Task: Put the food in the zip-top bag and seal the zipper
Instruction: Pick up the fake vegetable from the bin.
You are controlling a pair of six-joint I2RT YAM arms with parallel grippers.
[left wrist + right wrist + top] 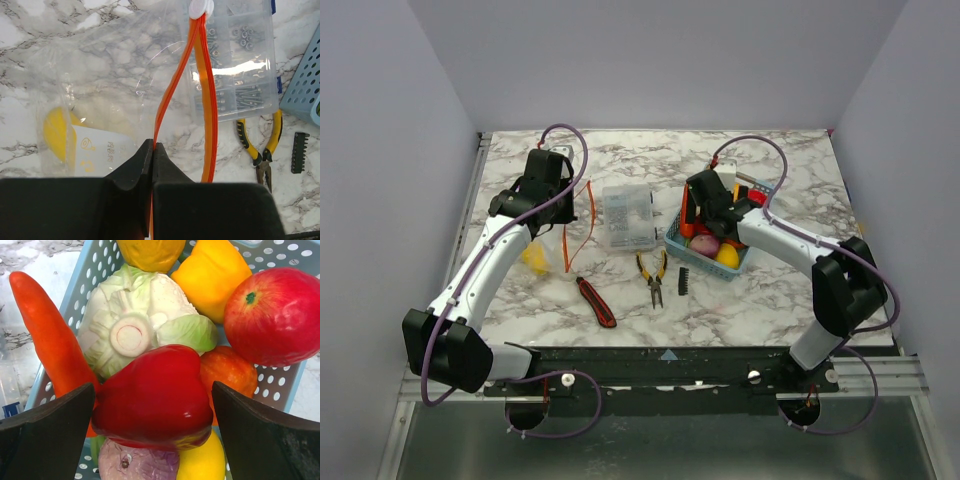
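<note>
While left claw [152, 149] pinches zipper [172, 85], right claw [153, 387] gapes over red pepper [150, 412]

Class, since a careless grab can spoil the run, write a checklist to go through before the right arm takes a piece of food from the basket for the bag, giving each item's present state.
1. Right gripper open, one finger on each side of the red pepper: ok.
2. Pepper on top of the pile in the basket, nothing over it: ok.
3. Carrot clear of the closing fingers: not ok, it lies against the pepper beside one finger.
4. Left gripper shut on the zipper: ok.
5. Zip-top bag mouth open, strips apart: ok.
6. Room in the bag: ok, only a yellow piece shows inside.
</note>
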